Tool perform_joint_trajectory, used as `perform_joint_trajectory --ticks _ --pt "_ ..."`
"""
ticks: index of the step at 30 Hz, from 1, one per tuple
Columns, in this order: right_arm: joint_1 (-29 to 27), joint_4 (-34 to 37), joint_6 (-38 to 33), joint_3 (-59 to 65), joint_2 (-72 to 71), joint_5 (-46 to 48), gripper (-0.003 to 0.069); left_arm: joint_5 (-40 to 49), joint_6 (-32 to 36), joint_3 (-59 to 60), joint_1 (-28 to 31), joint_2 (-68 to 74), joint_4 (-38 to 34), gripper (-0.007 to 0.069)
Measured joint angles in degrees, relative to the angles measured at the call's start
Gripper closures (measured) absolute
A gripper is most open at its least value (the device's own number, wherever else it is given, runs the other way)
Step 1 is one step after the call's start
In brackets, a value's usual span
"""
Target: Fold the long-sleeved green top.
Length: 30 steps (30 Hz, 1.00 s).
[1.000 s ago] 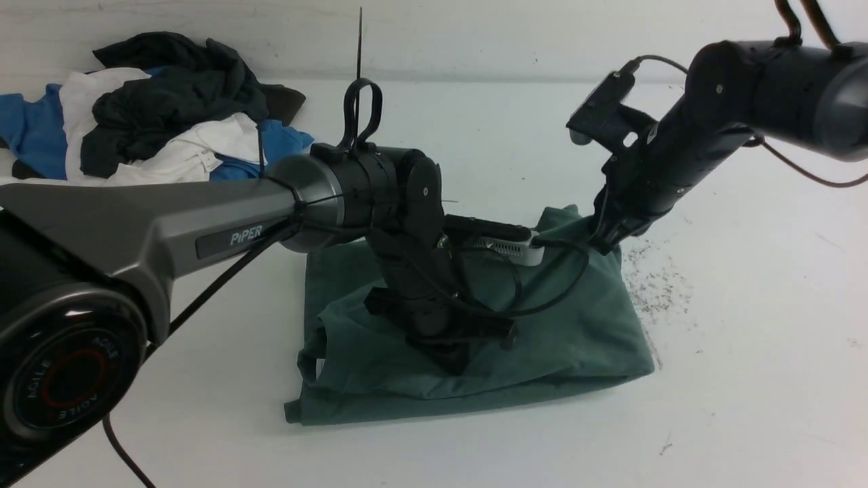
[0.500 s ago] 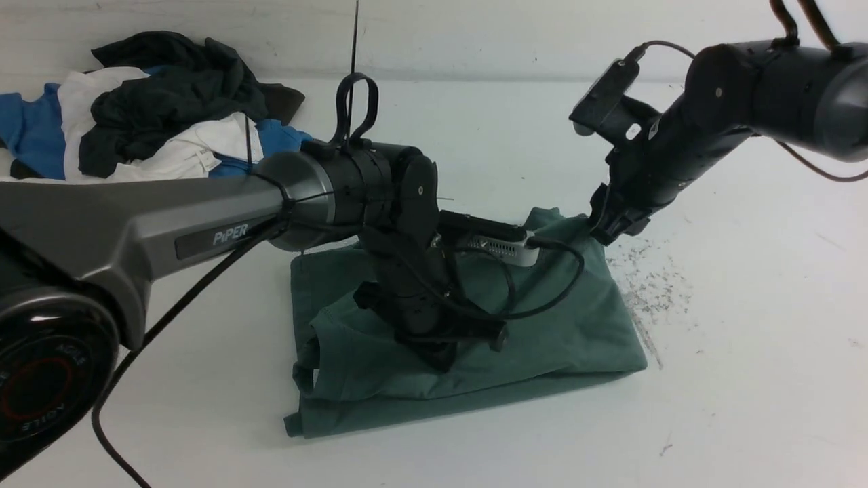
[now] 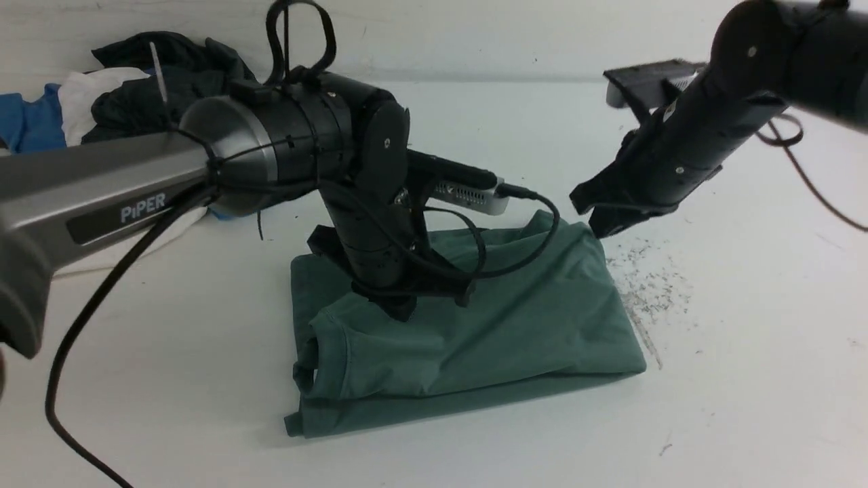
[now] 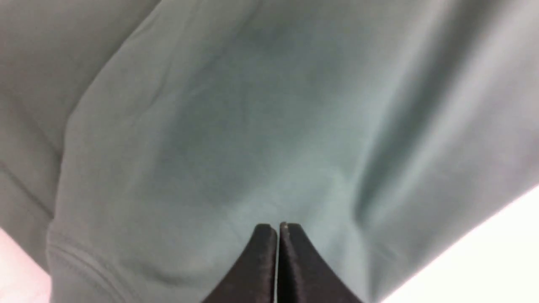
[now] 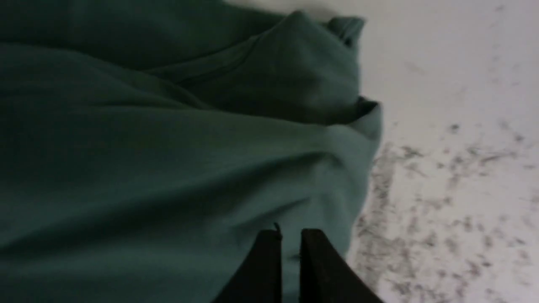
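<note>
Front view shows you the green long-sleeved top (image 3: 475,339) lying folded into a rough rectangle on the white table (image 3: 746,379), near the middle and closest to you, with a ribbed cuff or hem at its near left corner. Your left gripper (image 3: 401,310) points down onto the top's left half, its tip raised above the cloth. In the left wrist view its two black fingers (image 4: 261,261) are pressed together with nothing between them, just above the fabric. Your right gripper (image 3: 600,227) hangs in the air just past the top's far right corner, apart from the cloth. In the right wrist view its fingers (image 5: 269,265) stand almost together with a thin gap, pinching nothing, over the edge of the top. Dark speckled marks (image 3: 647,285) stain the table just right of the garment. Farther back, at the far left, a pile of blue, white and dark clothes (image 3: 102,102) sits against the wall.
</note>
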Motion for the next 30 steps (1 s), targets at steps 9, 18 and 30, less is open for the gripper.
perform_joint_trajectory --ticks 9,18,30 --pt "-0.04 3.56 -2.85 0.00 9.89 -10.50 0.0673 0.27 -8.68 0.00 3.81 6.33 10.48 0.0629" --pt "-0.06 4.29 -2.85 0.00 10.54 -11.86 0.0673 2.55 -10.97 0.00 6.34 5.98 16.33 0.0629" --pt "-5.40 1.59 -1.63 0.06 -8.56 1.33 0.0673 8.24 -11.19 0.00 6.29 -18.64 16.53 0.0629"
